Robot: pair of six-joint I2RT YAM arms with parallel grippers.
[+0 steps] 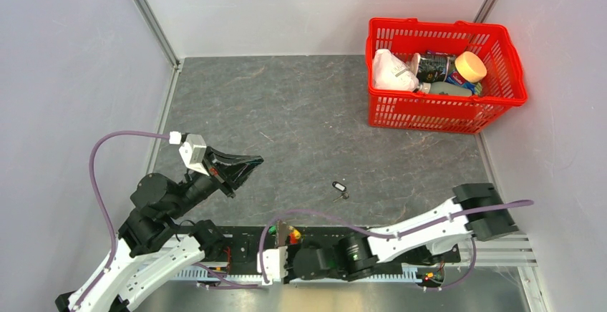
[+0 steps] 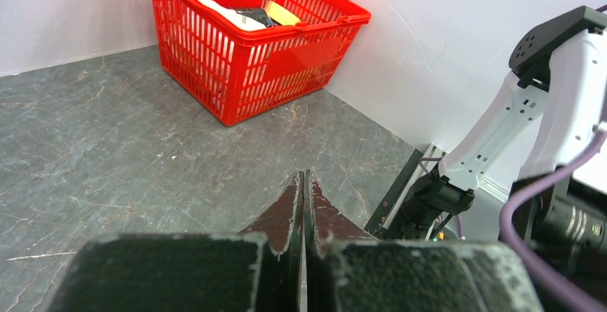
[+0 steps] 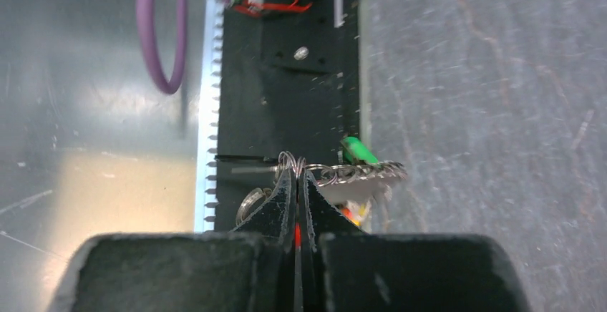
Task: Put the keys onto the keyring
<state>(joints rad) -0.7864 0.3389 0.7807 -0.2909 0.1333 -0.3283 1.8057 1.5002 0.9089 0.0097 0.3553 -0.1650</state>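
Right wrist view: right gripper [image 3: 298,177] clamped on the keyring [image 3: 292,160] above the black base plate [image 3: 286,97]. The green-headed key [image 3: 358,150] hung just beside the tips. Only the top view showed a dark key [image 1: 340,189] loose on the table [image 1: 300,111], well apart. Left gripper [image 2: 303,183] was closed on nothing. At the far corner, the red basket [image 1: 444,108] held a white bag [image 1: 390,72], a dark can [image 1: 434,66], an orange-lidded jar [image 1: 470,66] and a grey bottle [image 1: 445,89].

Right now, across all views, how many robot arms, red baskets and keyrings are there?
Robot arms: 2, the left arm and right arm
Red basket: 1
Keyring: 1, pinched in the right end effector
Total: 4
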